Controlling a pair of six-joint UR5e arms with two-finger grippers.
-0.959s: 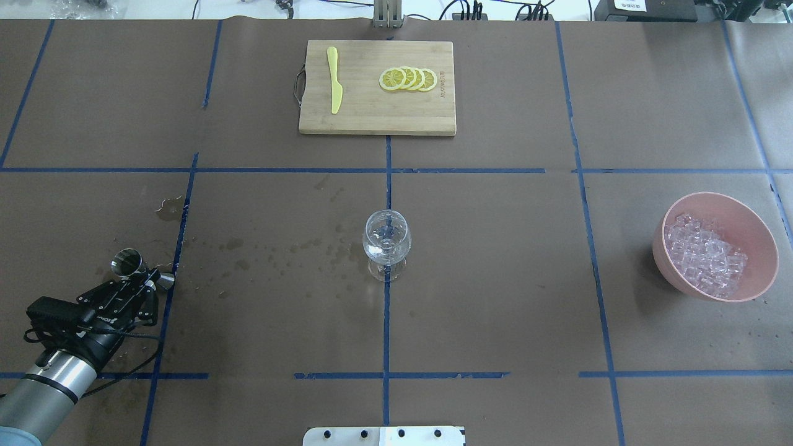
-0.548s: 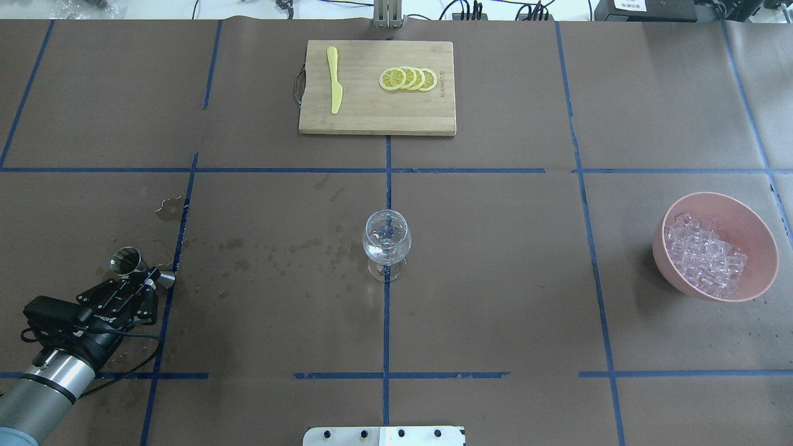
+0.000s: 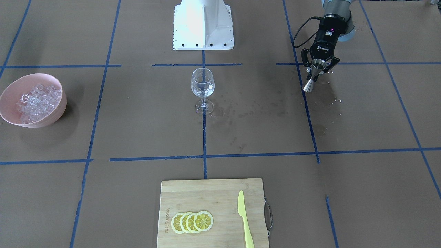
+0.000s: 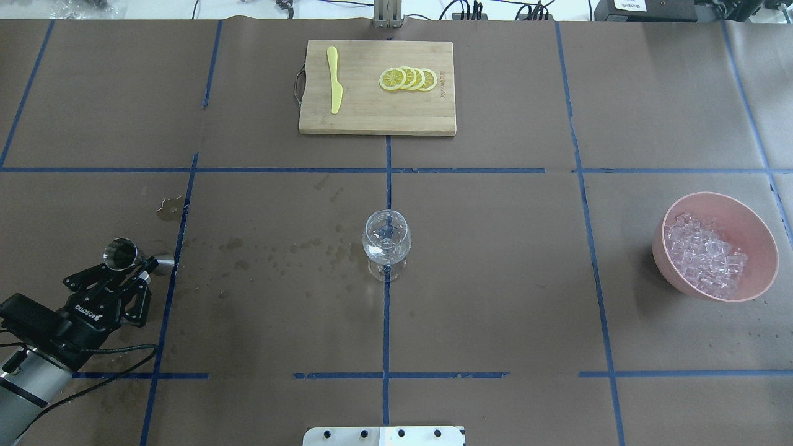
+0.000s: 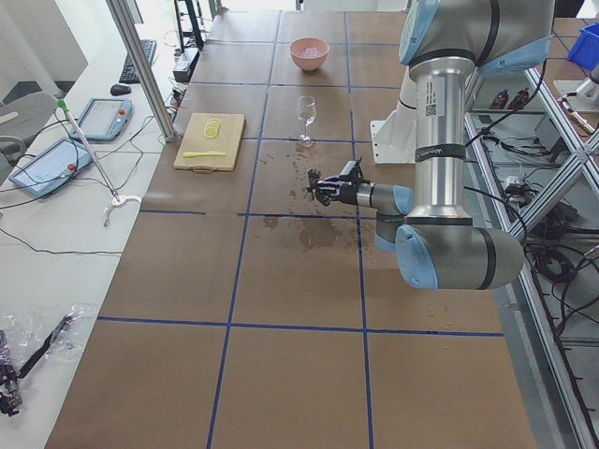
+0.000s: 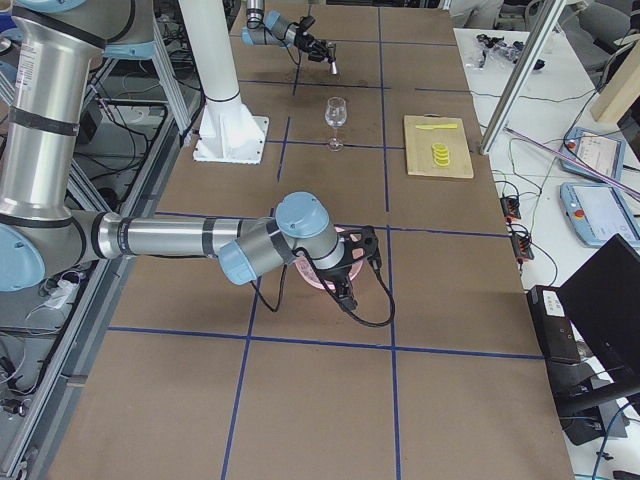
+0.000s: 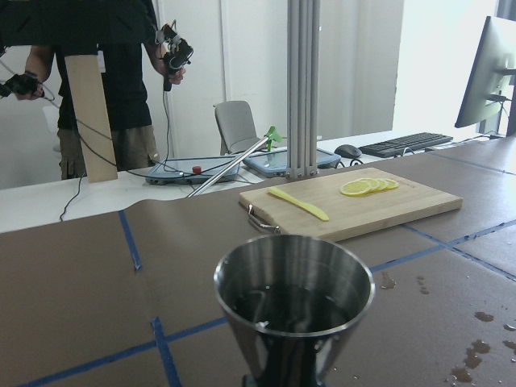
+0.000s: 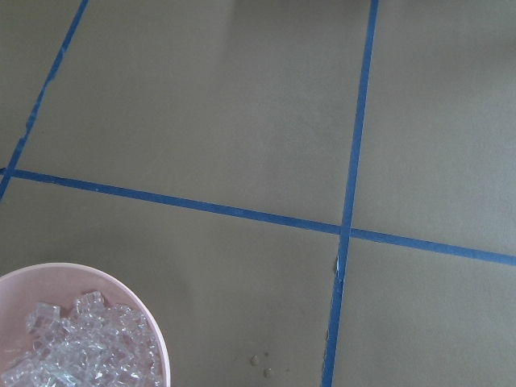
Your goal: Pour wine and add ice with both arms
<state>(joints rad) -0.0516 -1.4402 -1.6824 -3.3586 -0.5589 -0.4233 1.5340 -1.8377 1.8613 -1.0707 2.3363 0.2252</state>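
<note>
My left gripper (image 4: pixel 141 271) (image 3: pixel 318 64) is shut on a steel jigger (image 4: pixel 121 254) (image 3: pixel 311 77) at the near left of the table. In the left wrist view the jigger (image 7: pixel 294 302) stands upright with dark liquid inside. A clear wine glass (image 4: pixel 386 241) (image 3: pixel 202 85) stands at the table's centre, far right of the jigger. The ice (image 4: pixel 703 257) (image 3: pixel 36 99) (image 8: pixel 72 348) is heaped in a pink bowl (image 4: pixel 759 238) at the right. My right gripper (image 6: pixel 343 280) shows only in the exterior right view, over that bowl; it is open.
A wooden cutting board (image 4: pixel 372 114) at the far middle carries lemon slices (image 4: pixel 407 79) and a yellow knife (image 4: pixel 335 80). Wet spots (image 4: pixel 279 251) mark the paper between jigger and glass. The white pedestal base (image 3: pixel 203 24) sits in front of the glass. A person (image 7: pixel 105 72) stands beyond the table.
My left arm has risen, carrying the jigger up with it. The glass, bowl and board have not moved.
</note>
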